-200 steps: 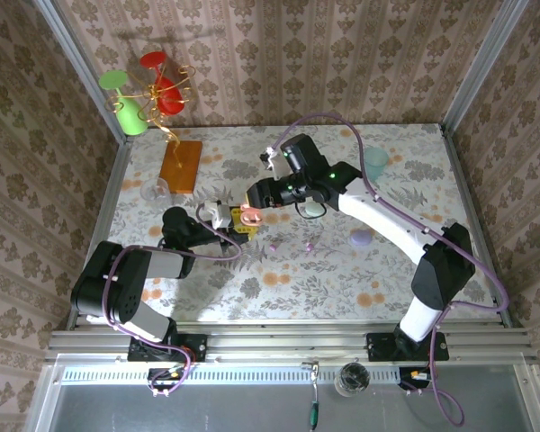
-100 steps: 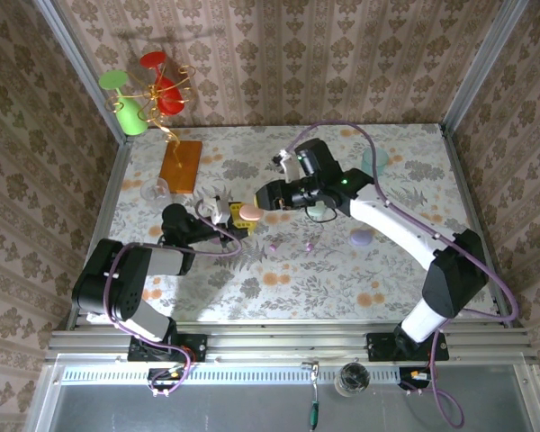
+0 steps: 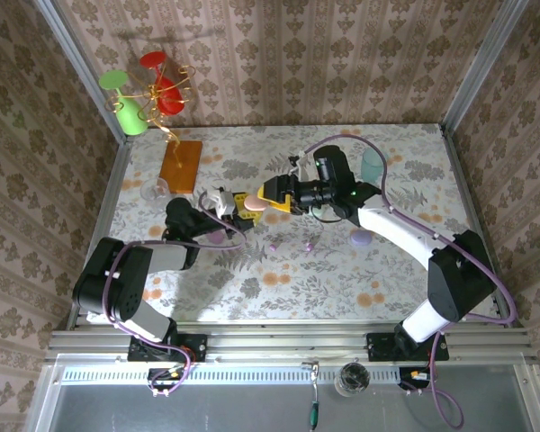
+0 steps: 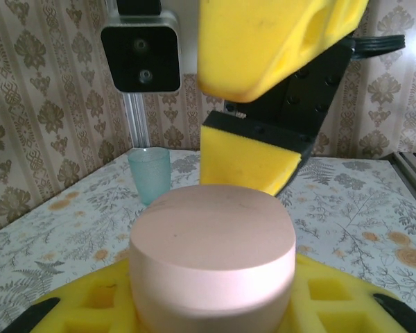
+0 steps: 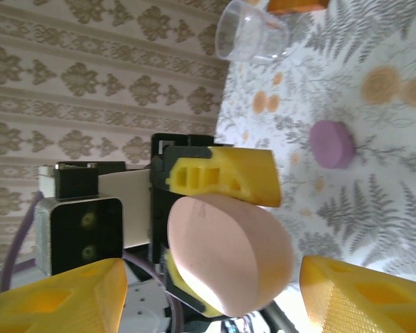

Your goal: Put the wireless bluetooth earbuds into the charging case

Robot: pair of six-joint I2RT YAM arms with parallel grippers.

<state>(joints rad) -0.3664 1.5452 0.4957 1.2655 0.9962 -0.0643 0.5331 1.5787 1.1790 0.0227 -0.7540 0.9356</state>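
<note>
Right gripper [image 3: 272, 193] has backed off the pink case [image 3: 250, 205] and its jaws have spread. They now stand open on either side of the shell, clear of it. Left gripper [image 3: 238, 207] jaws remain clamped on the case, which appears closed. Two tiny earbuds [image 3: 309, 245] lie loose on the worktop [image 3: 342, 279], apart from the case. Judgement: insertion not begun. No legible brand, label or writing.

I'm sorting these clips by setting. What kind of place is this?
Probably a robot test booth dressed to look homely, not a real room: patterned wallpaper panels in a bare metal frame, a floral table, and a left arm and right arm bolted to a rail at its near edge.
</note>
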